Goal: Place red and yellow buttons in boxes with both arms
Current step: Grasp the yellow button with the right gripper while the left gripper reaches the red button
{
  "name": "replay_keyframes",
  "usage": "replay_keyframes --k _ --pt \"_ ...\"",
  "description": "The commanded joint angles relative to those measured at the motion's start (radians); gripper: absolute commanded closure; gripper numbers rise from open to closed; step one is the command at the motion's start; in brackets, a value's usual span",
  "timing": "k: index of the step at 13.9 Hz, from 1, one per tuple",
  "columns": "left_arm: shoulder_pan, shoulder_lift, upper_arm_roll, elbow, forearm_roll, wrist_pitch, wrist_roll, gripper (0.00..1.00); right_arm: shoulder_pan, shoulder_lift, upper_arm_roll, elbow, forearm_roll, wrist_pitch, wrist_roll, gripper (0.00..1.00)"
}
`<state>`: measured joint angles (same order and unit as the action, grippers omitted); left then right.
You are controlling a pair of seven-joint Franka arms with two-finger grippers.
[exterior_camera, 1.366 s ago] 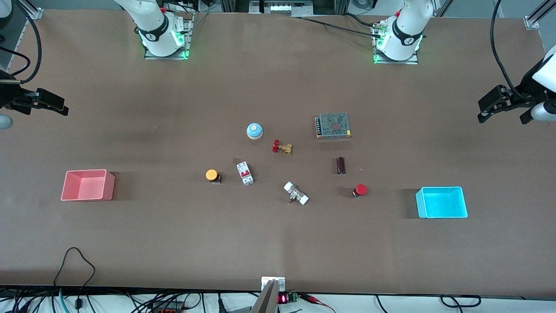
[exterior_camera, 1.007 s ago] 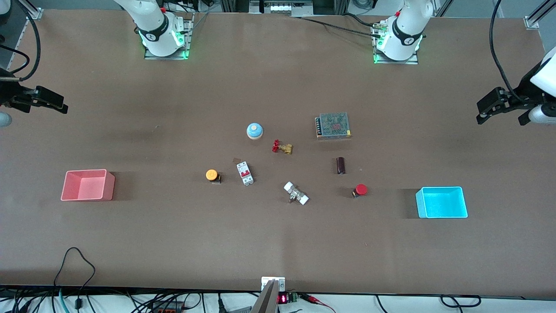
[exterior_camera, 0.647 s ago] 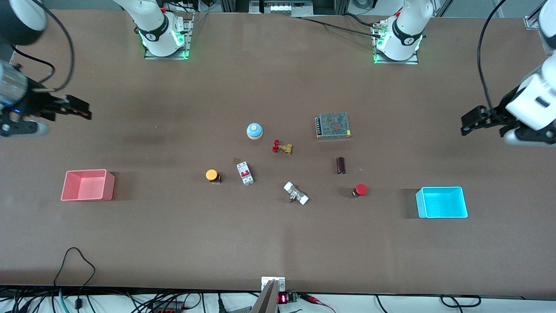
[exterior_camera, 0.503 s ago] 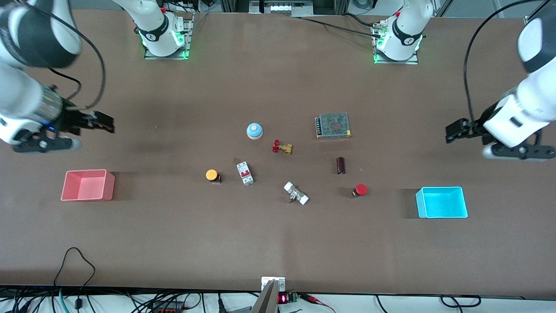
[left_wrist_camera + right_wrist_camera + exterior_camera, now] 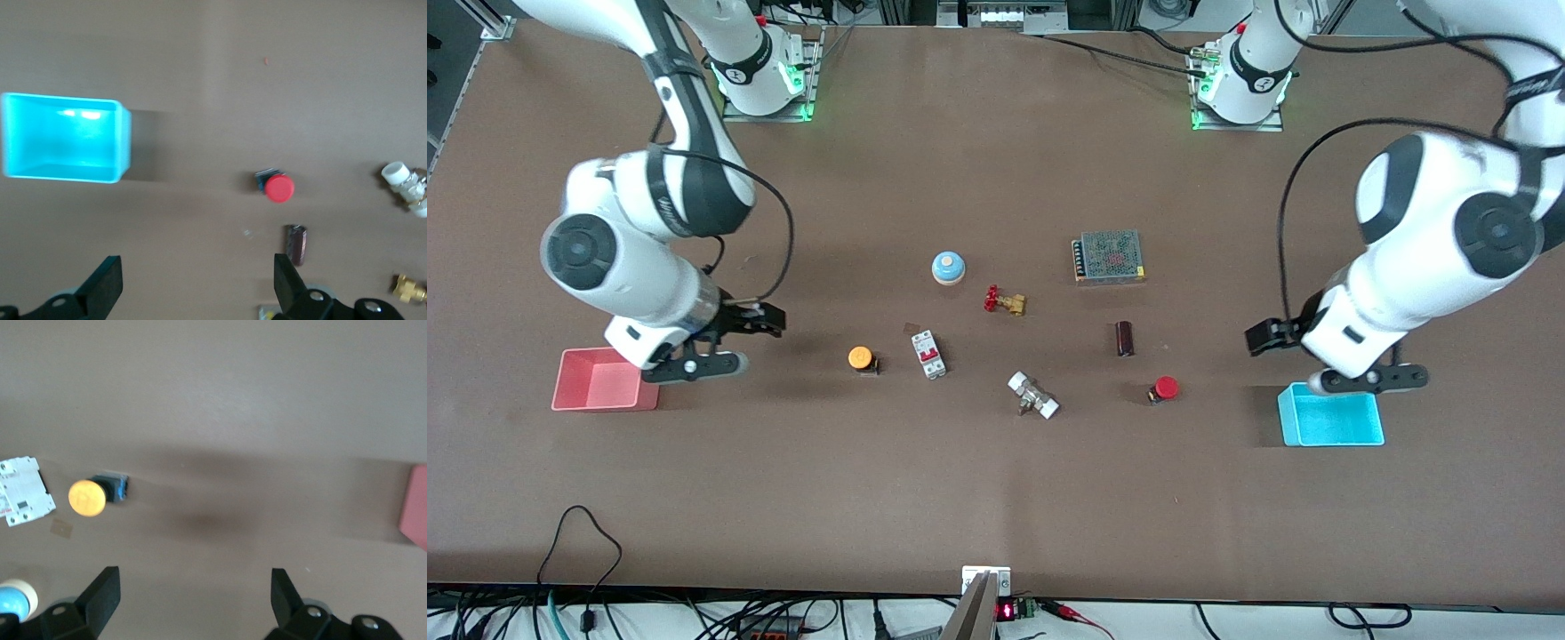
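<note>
The yellow button (image 5: 860, 357) stands on the table toward the right arm's end and shows in the right wrist view (image 5: 87, 498). The red button (image 5: 1165, 387) stands toward the left arm's end and shows in the left wrist view (image 5: 279, 188). The pink box (image 5: 596, 384) (image 5: 415, 507) and the cyan box (image 5: 1334, 422) (image 5: 63, 139) are both empty. My right gripper (image 5: 767, 320) (image 5: 193, 585) is open over bare table between the pink box and the yellow button. My left gripper (image 5: 1259, 337) (image 5: 197, 270) is open over bare table between the red button and the cyan box.
Mid-table lie a blue bell (image 5: 948, 267), a brass valve with a red handle (image 5: 1005, 301), a white circuit breaker (image 5: 928, 354), a white-capped fitting (image 5: 1033, 396), a dark cylinder (image 5: 1125, 339) and a mesh-topped power supply (image 5: 1110, 256).
Both arms have swung in from the table's ends toward the middle and come down. Each gripper now hangs beside its box. The buttons and boxes have not moved.
</note>
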<state>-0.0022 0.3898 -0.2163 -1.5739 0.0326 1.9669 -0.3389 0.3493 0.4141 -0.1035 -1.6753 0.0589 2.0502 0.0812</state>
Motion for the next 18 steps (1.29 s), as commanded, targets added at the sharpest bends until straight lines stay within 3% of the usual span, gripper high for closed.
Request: replay_keyframes --k 1,8,15,18 --pt "-0.051 0.096 0.005 0.029 0.009 0.096 -0.104 0.0 0.063 0.076 -0.007 0.046 0.012 0.053 0.028 0.0" --pt "-0.14 0.274 0.012 0.031 0.134 0.299 -0.337 0.0 0.116 0.242 0.034 0.063 0.012 0.248 0.13 0.0" --pt "-0.168 0.324 0.015 0.017 0.179 0.297 -0.37 0.0 0.143 0.287 0.036 0.065 0.012 0.262 0.198 0.0" --pt "-0.168 0.322 0.015 0.012 0.185 0.29 -0.371 0.16 0.136 0.295 0.036 0.063 0.012 0.26 0.209 0.0"
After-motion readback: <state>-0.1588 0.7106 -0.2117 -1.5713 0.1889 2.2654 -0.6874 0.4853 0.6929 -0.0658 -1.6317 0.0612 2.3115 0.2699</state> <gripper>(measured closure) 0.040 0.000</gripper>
